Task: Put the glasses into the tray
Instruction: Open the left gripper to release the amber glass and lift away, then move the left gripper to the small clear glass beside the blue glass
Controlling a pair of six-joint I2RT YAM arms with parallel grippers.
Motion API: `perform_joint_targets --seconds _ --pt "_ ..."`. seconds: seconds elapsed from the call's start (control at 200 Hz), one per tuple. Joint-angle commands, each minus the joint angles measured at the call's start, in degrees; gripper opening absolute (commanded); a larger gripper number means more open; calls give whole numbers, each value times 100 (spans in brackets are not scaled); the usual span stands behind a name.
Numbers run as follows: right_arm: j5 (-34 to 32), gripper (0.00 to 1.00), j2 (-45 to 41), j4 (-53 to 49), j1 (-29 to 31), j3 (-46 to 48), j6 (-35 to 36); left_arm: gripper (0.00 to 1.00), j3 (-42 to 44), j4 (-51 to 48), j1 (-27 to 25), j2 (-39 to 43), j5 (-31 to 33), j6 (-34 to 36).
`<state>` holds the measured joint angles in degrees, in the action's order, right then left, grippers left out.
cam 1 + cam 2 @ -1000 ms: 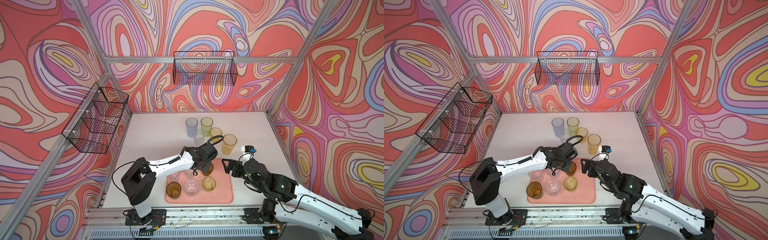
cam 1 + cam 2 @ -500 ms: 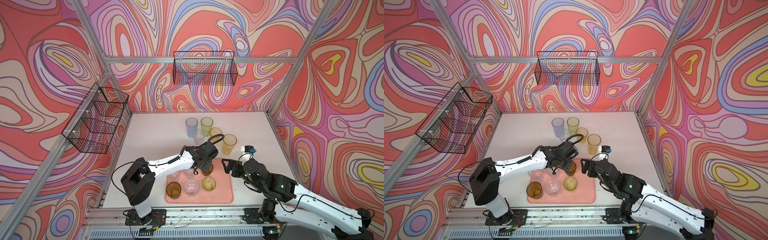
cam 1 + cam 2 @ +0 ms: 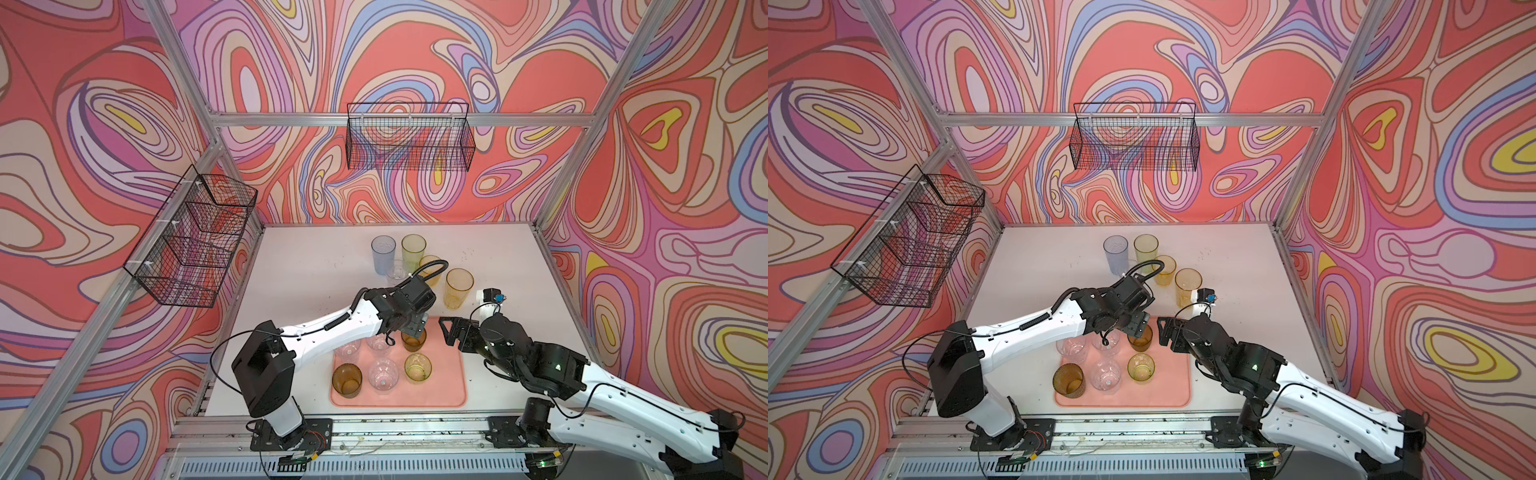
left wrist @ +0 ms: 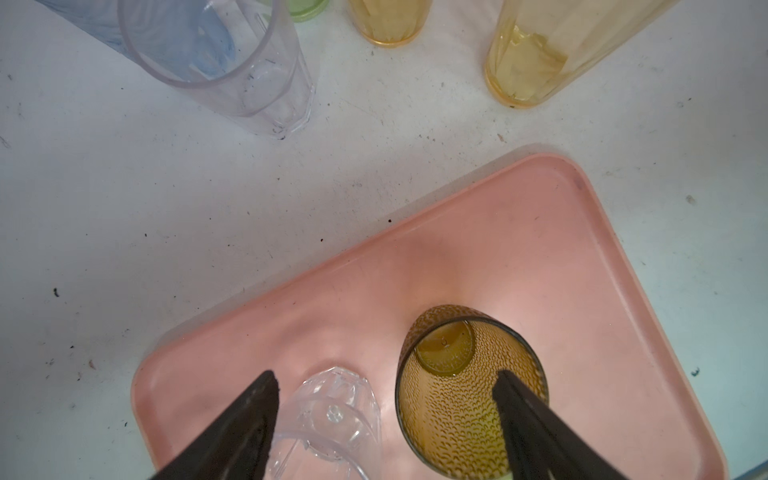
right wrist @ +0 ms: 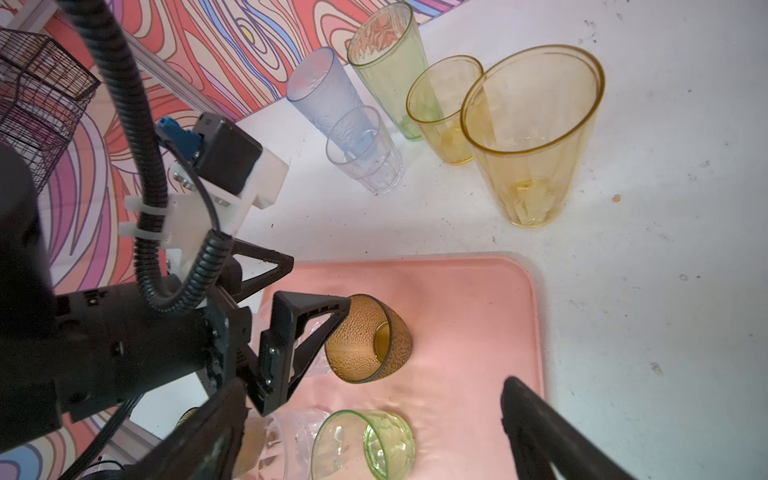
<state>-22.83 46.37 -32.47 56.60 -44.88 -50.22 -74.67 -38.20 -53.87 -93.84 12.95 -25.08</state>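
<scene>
Left wrist: brown glass (image 4: pixel 453 415) on tray (image 4: pixel 540 249), rim partly behind spread fingers (image 4: pixel 528 428)

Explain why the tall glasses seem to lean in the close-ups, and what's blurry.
Right wrist view: the wide lens splays the tall yellow glass and pale blue glass outward; both top views show them upright. Left wrist view: the left gripper looks soft near the lens, and a soft brownish shadow lies on the tray beside the brown glass.
</scene>
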Motion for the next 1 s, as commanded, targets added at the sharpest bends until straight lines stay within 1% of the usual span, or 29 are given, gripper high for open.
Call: perform_joint_targets --seconds 0.0,0.135,0.28,0.441,0.621,0.816,0.997 --pt "68 98 49 -173 -17 -325 87 92 -118 -225 141 272 68 2" --pt "10 98 170 -405 -12 -711 159 96 -118 -210 615 416 -347 -100" --pt "-150 98 413 -780 -17 -1203 137 99 -158 -185 1141 537 -565 -137" --pt "-241 98 449 -938 -14 -1511 60 100 -484 -199 1676 276 -933 -257" --pt "-385 98 219 -987 -16 -1703 100 100 -1036 -160 1827 -238 -927 -304" --pt "-874 98 58 -1353 -16 -1954 114 100 -1619 -280 1970 -876 -1049 -348" --pt "-829 99 285 -1552 -12 -2229 148 99 -1791 -179 2062 -1162 -1063 -357"
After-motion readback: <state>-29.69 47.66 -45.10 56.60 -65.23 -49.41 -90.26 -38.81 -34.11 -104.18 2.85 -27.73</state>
